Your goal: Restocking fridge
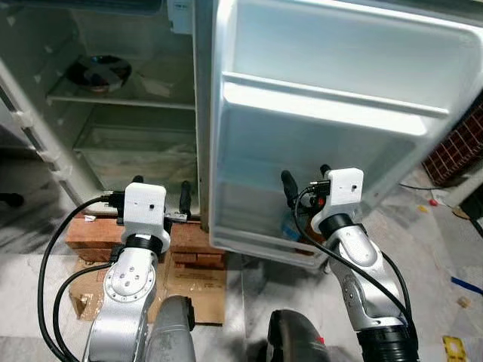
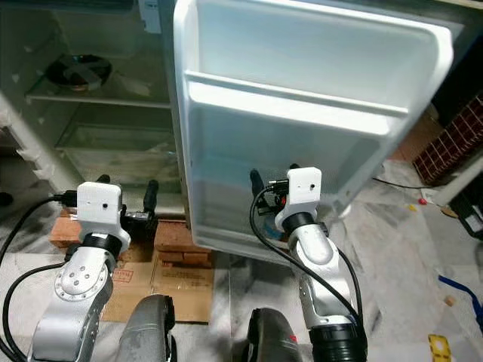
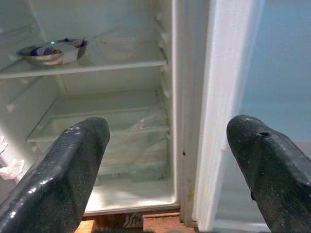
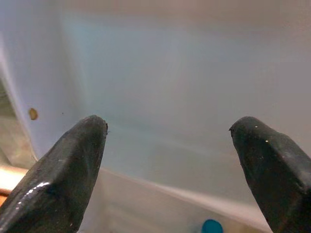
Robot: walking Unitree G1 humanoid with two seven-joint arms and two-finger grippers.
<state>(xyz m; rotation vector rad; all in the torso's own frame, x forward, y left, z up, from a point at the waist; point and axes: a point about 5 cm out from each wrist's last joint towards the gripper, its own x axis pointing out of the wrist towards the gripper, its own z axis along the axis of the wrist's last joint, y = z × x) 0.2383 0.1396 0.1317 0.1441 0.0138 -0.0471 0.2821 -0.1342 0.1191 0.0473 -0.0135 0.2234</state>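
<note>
The fridge stands open before me, its white door (image 1: 332, 53) swung out with an upper door shelf (image 1: 332, 109) and a lower door bin (image 1: 245, 207). My left gripper (image 1: 161, 192) is open and holds nothing, aimed at the fridge's lower inside beside the door hinge edge (image 3: 214, 97). My right gripper (image 1: 306, 179) is open too, close against the lower door bin. A small blue object (image 4: 211, 226) shows low in that bin. On the glass shelf (image 3: 121, 60) inside sits a metal bowl (image 3: 48, 51). Below it is a clear crisper drawer (image 1: 136, 151).
The fridge rests on red bricks (image 1: 98, 234), with flattened cardboard (image 1: 196, 283) on the floor in front. A brick-patterned surface (image 1: 456, 151) and small bits of litter (image 1: 453, 347) lie to the right. The door hangs in front of my right arm.
</note>
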